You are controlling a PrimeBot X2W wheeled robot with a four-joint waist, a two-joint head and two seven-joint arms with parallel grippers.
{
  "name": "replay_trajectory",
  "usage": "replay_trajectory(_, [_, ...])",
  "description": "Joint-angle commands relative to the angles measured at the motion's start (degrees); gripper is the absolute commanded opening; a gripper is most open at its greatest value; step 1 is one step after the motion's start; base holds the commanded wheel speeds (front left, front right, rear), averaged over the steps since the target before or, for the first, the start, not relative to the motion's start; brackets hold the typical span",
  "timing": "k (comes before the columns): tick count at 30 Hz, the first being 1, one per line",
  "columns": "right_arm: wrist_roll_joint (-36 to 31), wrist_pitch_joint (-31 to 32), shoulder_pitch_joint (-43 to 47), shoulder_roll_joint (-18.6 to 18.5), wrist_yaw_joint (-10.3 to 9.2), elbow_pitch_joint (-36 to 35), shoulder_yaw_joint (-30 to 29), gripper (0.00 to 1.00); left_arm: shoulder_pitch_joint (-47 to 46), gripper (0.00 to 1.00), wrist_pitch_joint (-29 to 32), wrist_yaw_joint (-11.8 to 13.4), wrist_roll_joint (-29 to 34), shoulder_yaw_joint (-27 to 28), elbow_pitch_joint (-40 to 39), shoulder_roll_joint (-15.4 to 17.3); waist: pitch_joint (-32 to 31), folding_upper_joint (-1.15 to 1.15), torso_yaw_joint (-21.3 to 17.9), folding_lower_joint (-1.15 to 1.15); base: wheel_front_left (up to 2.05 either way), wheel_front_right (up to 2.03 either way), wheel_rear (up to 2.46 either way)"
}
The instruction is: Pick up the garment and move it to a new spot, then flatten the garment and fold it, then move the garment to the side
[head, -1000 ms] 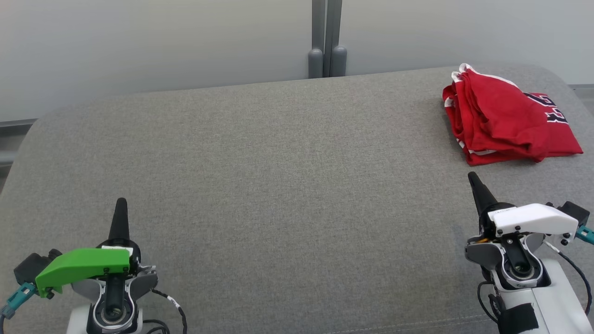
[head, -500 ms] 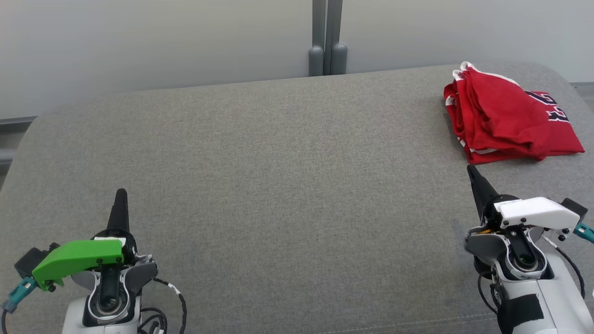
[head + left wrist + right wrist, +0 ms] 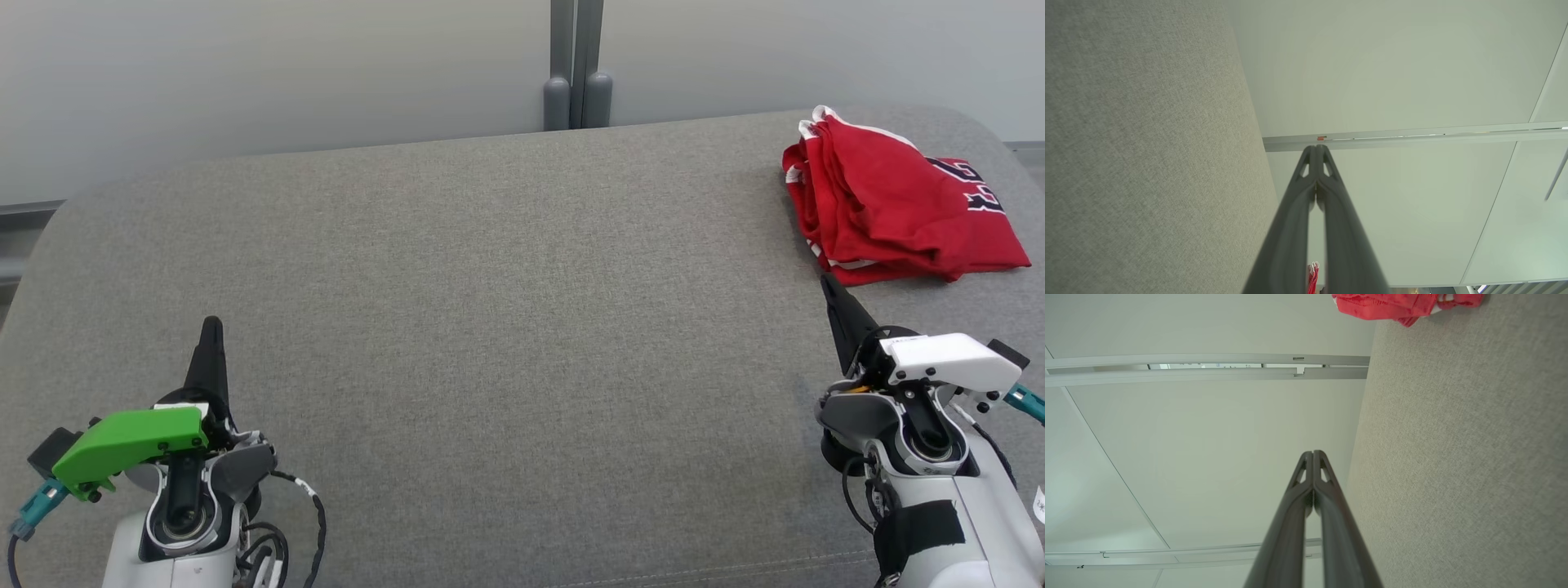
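— At the near left corner of the counter, what's the left gripper (image 3: 212, 327) doing, the one under the green plastic cover (image 3: 131, 457)?
— Its two long dark fingers (image 3: 1286, 241) are pressed together at the tips, with nothing between them. It's held over the grey fabric-covered counter (image 3: 522, 286), pointing away toward the far side.
— And the right gripper (image 3: 827, 283), under the white plastic cover (image 3: 947, 363)?
— Same story. The fingers (image 3: 1286, 535) meet at the tips and hold nothing. It leans a little to the left, and its tip points toward the near edge of the cloth without touching it.
— Which cloth?
— The folded red garment (image 3: 890, 208) with white trim and dark lettering. It lies in a loose, rumpled stack at the far right corner of the counter, near the right gripper and well apart from the left one.
— Anything beyond that?
— A pale wall (image 3: 245, 73) runs behind the counter, and a grey upright post (image 3: 575, 65) stands against it just past the middle of the far edge.
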Motion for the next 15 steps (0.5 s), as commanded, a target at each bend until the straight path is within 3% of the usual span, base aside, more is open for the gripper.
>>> replay_trajectory(1, [1.0, 0.5, -0.7, -0.3, 0.03, 0.3, -0.3, 0.00, -1.3, 0.00, 0.4, -0.3, -1.0, 0.2, 0.3, 0.4, 0.0, 0.00, 0.0, 0.00, 0.00, 0.00, 0.00])
replay_trajectory(15, [2.8, 1.0, -1.2, -0.3, 0.02, 0.7, -0.4, 0.00, -1.7, 0.00, 0.8, -0.4, -3.1, 0.2, 0.6, 0.4, 0.2, 0.00, 0.0, 0.00, 0.00, 0.00, 0.00])
